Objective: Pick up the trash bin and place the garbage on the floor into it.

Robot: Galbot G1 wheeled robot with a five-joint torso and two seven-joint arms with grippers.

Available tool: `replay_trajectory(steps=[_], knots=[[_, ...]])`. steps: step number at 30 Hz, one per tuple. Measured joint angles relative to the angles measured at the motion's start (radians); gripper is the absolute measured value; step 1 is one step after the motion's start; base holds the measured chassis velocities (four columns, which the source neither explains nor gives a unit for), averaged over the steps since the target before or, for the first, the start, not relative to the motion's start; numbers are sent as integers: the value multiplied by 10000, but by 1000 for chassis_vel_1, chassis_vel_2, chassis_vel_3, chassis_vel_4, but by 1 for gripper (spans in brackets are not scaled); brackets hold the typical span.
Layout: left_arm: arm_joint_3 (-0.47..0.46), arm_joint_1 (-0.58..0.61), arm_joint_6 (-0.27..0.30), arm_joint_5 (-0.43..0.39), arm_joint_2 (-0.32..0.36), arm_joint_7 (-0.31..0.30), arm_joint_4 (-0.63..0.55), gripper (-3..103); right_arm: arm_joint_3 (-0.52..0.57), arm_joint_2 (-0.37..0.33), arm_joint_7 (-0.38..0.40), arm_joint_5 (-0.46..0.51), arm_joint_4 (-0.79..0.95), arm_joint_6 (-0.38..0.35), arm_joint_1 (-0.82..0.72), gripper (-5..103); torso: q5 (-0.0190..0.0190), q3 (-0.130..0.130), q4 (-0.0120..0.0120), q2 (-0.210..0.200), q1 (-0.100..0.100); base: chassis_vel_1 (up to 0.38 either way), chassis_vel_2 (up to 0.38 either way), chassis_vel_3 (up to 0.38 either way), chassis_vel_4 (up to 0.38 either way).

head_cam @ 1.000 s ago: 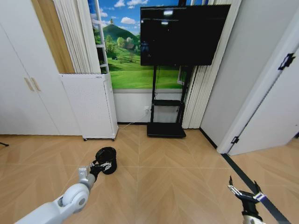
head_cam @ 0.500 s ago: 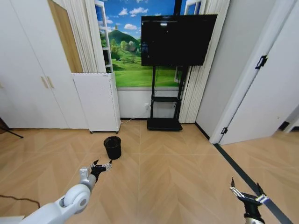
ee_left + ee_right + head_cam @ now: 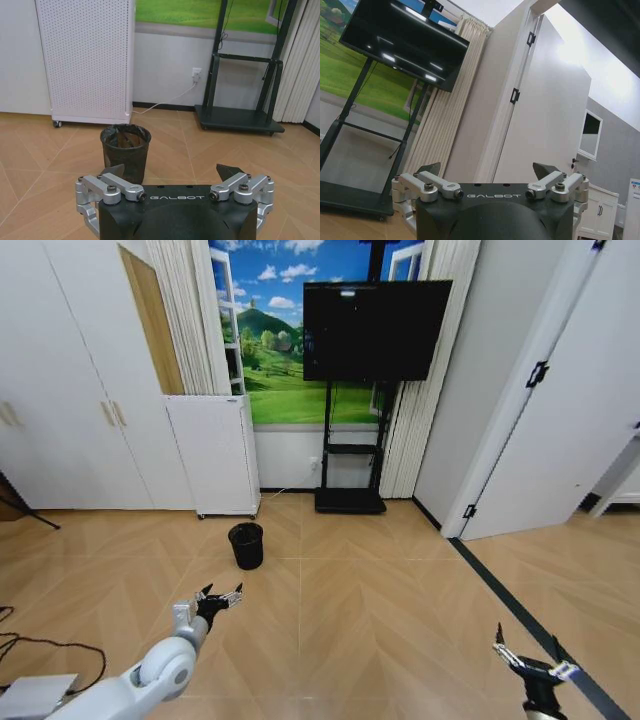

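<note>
Ahead of the left gripper, well apart from its wide-spread fingers, the bin stands upright on the floor, near a white cabinet. Off to the side, the right gripper hangs low, also spread wide, holding nothing.

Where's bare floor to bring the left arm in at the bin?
Bare floor lies between the open left gripper and the trash bin, and to the bin's right. Behind it the white cabinet and TV stand crowd in.
</note>
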Motion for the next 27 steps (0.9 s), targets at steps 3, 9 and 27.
replay_trajectory(steps=[3,9,27], knots=[[-70,-29,-93,55,-12,-14,-38,100,138,-42,-9,101,250,-153,-237,100,2,-2,0,0,-3,0,0,0,0],[-306,-235,-231,24,144,175,-276,100,421,-409,-555,866,1347,-647,-1163,100,0,-5,-4,2,-11,15,-9,-18,1],[632,-2337,546,-2024,1612,530,-1578,100,-642,-3585,-1604,3908,5934,-2270,-1666,100,1,-4,-3,3,-10,2,-1,-3,0]])
